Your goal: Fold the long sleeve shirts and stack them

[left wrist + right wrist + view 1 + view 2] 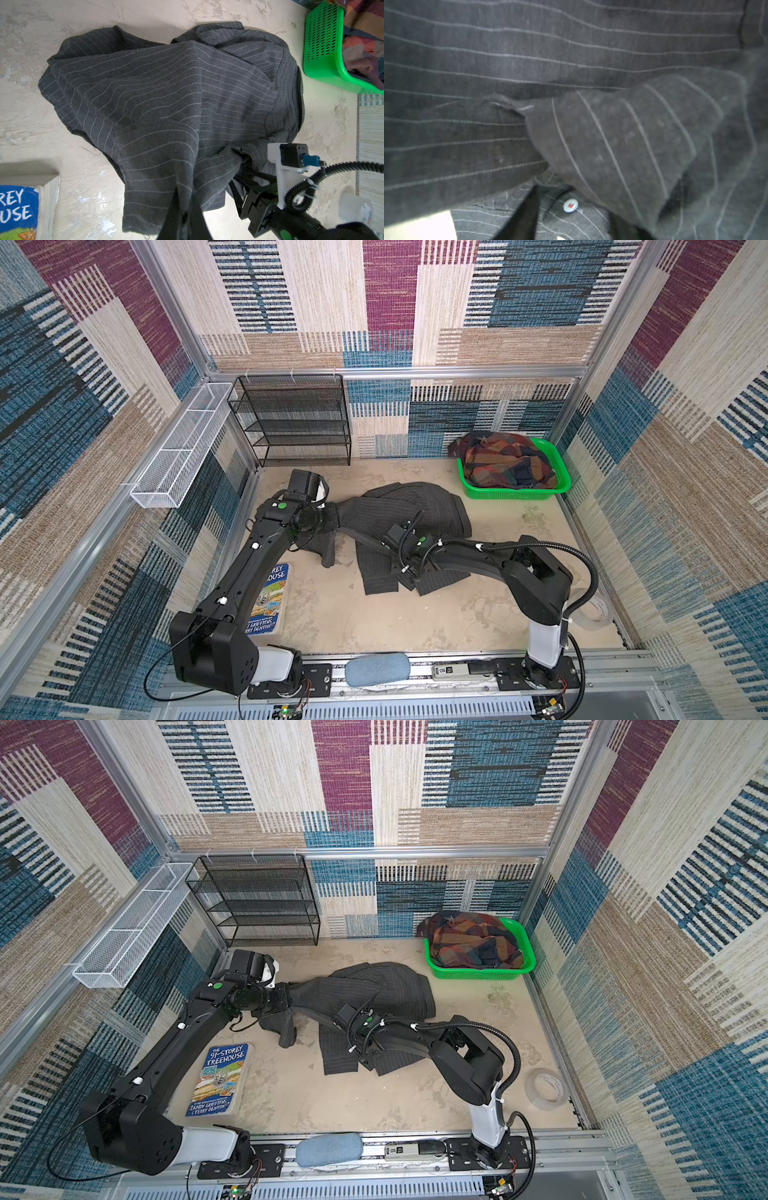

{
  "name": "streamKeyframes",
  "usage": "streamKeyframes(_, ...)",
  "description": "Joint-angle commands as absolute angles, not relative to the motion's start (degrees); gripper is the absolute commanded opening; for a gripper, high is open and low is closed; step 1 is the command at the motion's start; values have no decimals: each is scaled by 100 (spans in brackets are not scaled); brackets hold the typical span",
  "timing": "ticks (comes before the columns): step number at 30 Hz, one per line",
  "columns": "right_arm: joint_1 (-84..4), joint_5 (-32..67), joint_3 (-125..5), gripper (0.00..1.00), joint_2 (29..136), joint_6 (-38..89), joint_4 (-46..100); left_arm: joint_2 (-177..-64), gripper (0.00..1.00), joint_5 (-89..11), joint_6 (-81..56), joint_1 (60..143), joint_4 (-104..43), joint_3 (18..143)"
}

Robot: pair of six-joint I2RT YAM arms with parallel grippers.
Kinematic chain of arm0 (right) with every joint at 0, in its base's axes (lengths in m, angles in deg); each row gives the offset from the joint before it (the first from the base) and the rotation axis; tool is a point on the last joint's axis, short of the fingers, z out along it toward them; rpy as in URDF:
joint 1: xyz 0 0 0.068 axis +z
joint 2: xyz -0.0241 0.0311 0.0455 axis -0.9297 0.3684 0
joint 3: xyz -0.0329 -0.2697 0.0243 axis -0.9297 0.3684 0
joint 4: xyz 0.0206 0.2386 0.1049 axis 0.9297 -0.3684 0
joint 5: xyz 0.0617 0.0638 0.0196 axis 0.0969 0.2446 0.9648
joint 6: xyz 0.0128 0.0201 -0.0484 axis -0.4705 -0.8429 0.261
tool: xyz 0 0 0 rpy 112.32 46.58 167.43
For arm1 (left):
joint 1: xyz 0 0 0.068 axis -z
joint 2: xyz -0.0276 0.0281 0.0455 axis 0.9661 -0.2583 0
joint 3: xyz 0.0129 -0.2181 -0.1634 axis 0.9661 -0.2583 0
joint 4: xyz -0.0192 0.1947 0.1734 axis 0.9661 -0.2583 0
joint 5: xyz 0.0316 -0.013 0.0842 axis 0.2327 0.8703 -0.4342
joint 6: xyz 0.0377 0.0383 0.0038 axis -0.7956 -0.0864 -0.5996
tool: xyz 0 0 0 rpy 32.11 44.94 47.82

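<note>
Charcoal shirt (166,93) cloth is pinched between the left gripper's (184,216) closed fingers (171,224). The right gripper (252,176) is buried in its folds, its opening hidden. The shirt sprawls mid-table (374,622), while the plaid shirt (505,462) fills the green basket (515,492).

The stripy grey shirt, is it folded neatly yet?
No. The grey shirt lies rumpled in a heap on the table, sleeves bunched.

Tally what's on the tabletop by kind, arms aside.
Shirts: 2, grey shirt and plaid shirt
Basket: 1
Book: 1
Tape roll: 1
Rack: 1
Total: 6
</note>
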State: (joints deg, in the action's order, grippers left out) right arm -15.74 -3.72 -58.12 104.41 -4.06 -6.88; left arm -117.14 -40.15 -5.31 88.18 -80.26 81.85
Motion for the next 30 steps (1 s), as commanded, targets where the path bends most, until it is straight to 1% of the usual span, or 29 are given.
streamKeyframes(1, -1565, -328, -5925, 61, 10425, -411, -313, -11715, 0, -3957, -528, 8821, -7975, 8175)
streamKeyframes(4, -1565, -282, -6033, 65, 10495, -408, -210, -11720, 0, -3923, -504, 8821, -7953, 8149)
streamKeyframes(6, -1573, -300, -6113, 72, 10598, -427, -226, -11711, 0, -3922, -511, 8821, -7953, 8141)
streamKeyframes(9, -1591, -391, -6290, 70, 10851, -433, -344, -11685, 0, -3930, -535, 8821, -7950, 8136)
streamKeyframes(14, -1648, -531, -6124, 55, 10886, -579, -287, -11641, 0, -3966, -555, 8821, -7957, 8138)
streamKeyframes(21, -1692, -854, -5663, 28, 10292, -736, -114, -11707, 0, -4001, -548, 8821, -7951, 8146)
streamKeyframes(27, -1832, -877, -5489, 3, 9993, -573, -88, -11717, 0, -4034, -561, 8821, -7942, 8151)
streamKeyframes(30, -1846, -899, -5447, 0, 9709, -392, -58, -11720, 0, -4053, -563, 8821, -7917, 8141)
